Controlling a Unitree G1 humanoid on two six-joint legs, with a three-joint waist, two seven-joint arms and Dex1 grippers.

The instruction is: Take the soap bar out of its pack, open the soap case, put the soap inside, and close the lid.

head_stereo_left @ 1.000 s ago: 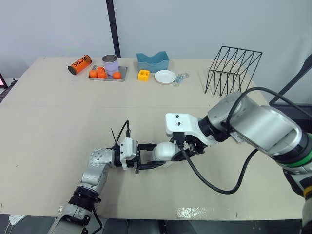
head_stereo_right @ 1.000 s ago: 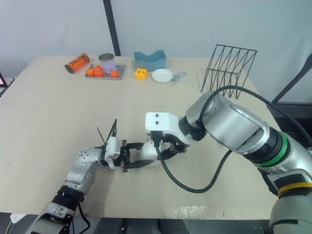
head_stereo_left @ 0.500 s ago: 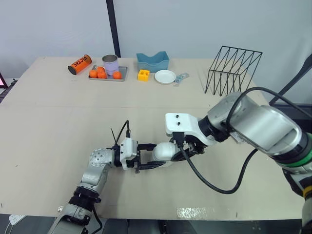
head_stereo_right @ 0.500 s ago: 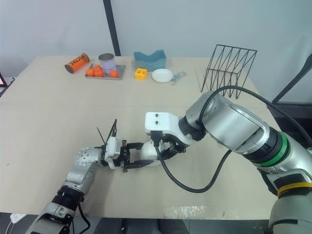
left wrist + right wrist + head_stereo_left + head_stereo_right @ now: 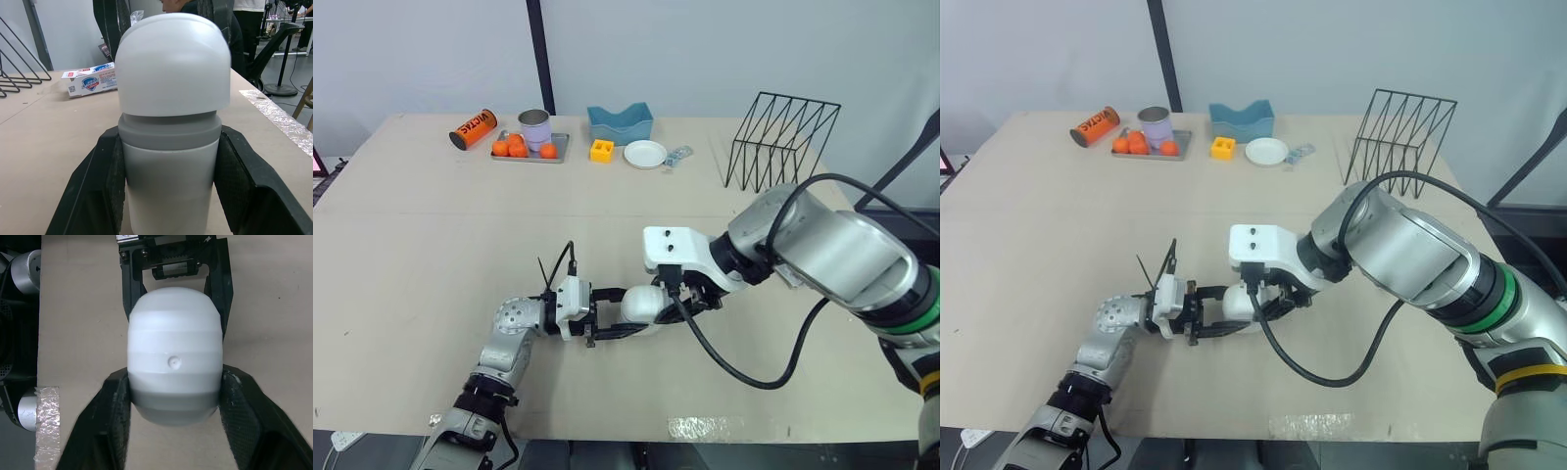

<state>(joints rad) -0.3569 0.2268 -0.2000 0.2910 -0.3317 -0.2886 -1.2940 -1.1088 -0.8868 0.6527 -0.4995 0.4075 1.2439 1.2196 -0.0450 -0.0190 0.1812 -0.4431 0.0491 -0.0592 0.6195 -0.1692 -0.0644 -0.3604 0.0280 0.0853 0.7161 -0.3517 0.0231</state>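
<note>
A white oval soap case (image 5: 641,304) with a grey band around its middle is held between my grippers near the front of the table, lid closed. My left gripper (image 5: 607,316) is shut on its lower half from the left; the fingers (image 5: 110,176) press both sides of the case (image 5: 171,127). My right gripper (image 5: 690,294) is shut on the case from the right, its fingers (image 5: 117,401) clamped on the white lid. The soap pack (image 5: 90,81), a white box with blue and red print, lies on the table beyond the case.
Along the table's back edge stand an orange can (image 5: 473,129), a metal tray (image 5: 530,150) with oranges and a tin, a blue holder (image 5: 620,123), a yellow block (image 5: 601,150) and a white plate (image 5: 644,154). A black wire rack (image 5: 781,137) stands back right.
</note>
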